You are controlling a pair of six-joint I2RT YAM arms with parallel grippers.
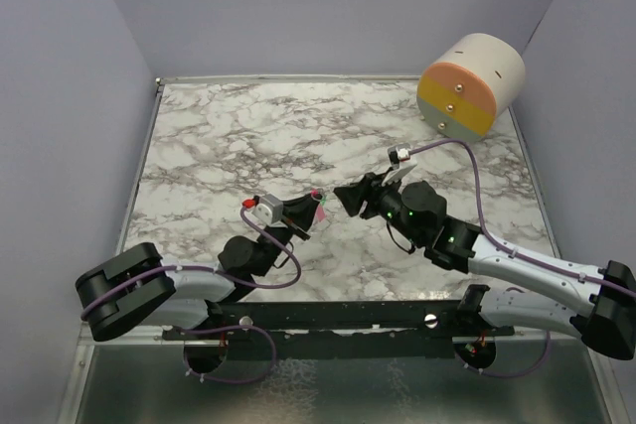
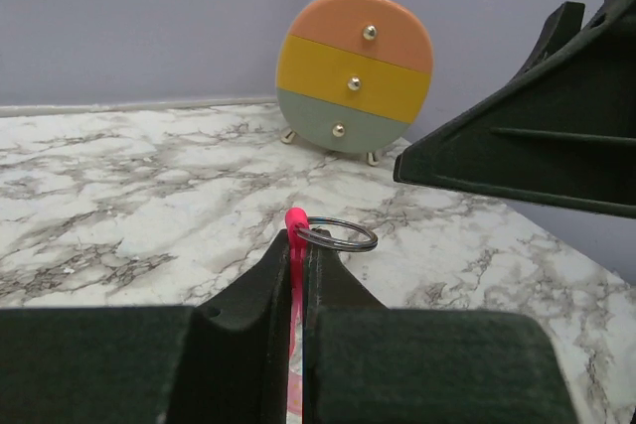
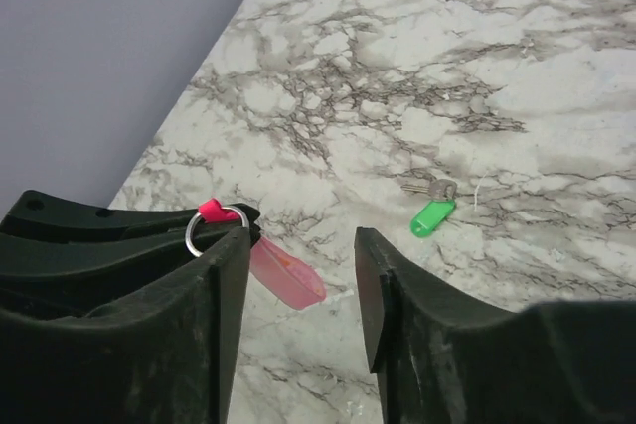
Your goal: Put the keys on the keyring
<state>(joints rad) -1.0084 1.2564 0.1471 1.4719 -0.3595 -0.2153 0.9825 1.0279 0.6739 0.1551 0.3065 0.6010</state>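
My left gripper [image 2: 301, 245] is shut on the pink-red key tag [image 2: 295, 280], held edge-up above the table. The metal keyring [image 2: 336, 233] sits threaded through the tag's top loop, just past the fingertips. In the right wrist view the ring [image 3: 214, 228] and pink-red tag [image 3: 288, 277] show at the tip of the left gripper. My right gripper [image 3: 301, 255] is open and empty, facing the left gripper [image 1: 310, 208] closely. The green key tag [image 3: 432, 216] with its small metal key [image 3: 429, 187] lies flat on the marble; it also shows in the top view [image 1: 321, 213].
A round mini drawer unit [image 1: 472, 84] with orange, yellow and grey-green drawers stands at the back right; it also shows in the left wrist view [image 2: 355, 71]. Purple-grey walls close in the marble table [image 1: 219, 146] on three sides.
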